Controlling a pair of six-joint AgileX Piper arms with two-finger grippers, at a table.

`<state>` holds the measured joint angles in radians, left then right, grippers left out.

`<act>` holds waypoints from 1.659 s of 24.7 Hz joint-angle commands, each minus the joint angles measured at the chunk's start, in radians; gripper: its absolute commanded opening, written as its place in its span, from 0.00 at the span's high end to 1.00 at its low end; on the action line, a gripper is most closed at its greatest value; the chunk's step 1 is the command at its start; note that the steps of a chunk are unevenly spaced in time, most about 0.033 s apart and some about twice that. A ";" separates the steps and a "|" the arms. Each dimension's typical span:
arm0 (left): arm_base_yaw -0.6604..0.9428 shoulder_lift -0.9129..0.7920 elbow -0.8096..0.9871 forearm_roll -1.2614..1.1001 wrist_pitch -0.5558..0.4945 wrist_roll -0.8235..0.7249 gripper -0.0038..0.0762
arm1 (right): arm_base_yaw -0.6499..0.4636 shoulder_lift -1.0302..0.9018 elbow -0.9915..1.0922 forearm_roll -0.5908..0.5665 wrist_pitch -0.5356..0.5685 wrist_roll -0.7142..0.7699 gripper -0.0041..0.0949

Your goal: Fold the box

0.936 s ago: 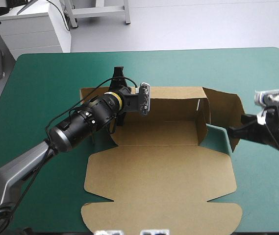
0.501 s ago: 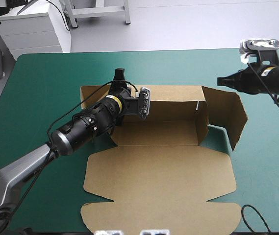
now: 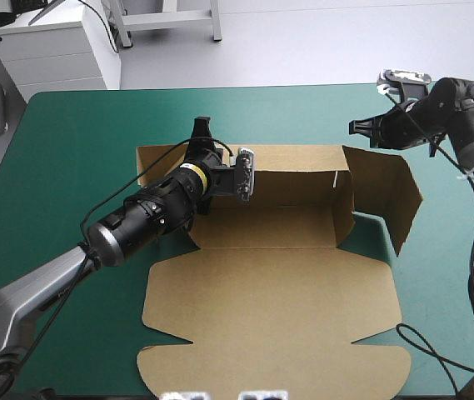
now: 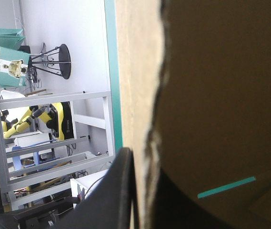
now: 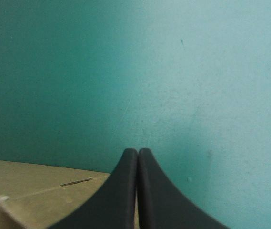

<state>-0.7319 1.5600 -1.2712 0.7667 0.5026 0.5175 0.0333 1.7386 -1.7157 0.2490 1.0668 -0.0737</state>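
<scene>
The box [image 3: 270, 308] is plain brown on every panel. The tabletop [image 3: 78, 142] is one even teal-green up to its edges. The jaws of both arms are black.

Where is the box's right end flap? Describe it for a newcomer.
On the teal-green table lies the brown box, lid flat toward the near edge. At its right end one flap splays outward at an angle, unlike the straight back wall.
</scene>
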 commanded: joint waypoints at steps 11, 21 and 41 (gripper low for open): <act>0.000 -0.031 -0.010 -0.021 0.065 -0.042 0.96 | 0.003 -0.038 -0.026 0.039 0.182 -0.063 0.98; 0.000 -0.031 -0.010 -0.013 0.102 -0.064 0.96 | 0.003 -0.180 0.182 0.160 0.053 -0.147 0.98; 0.000 -0.031 -0.010 -0.017 0.174 -0.057 0.96 | 0.003 -0.560 0.968 0.830 -0.566 -1.045 0.97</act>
<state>-0.7335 1.5567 -1.2712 0.7811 0.5610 0.4810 0.0333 1.2333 -0.7704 0.9788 0.5369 -0.9863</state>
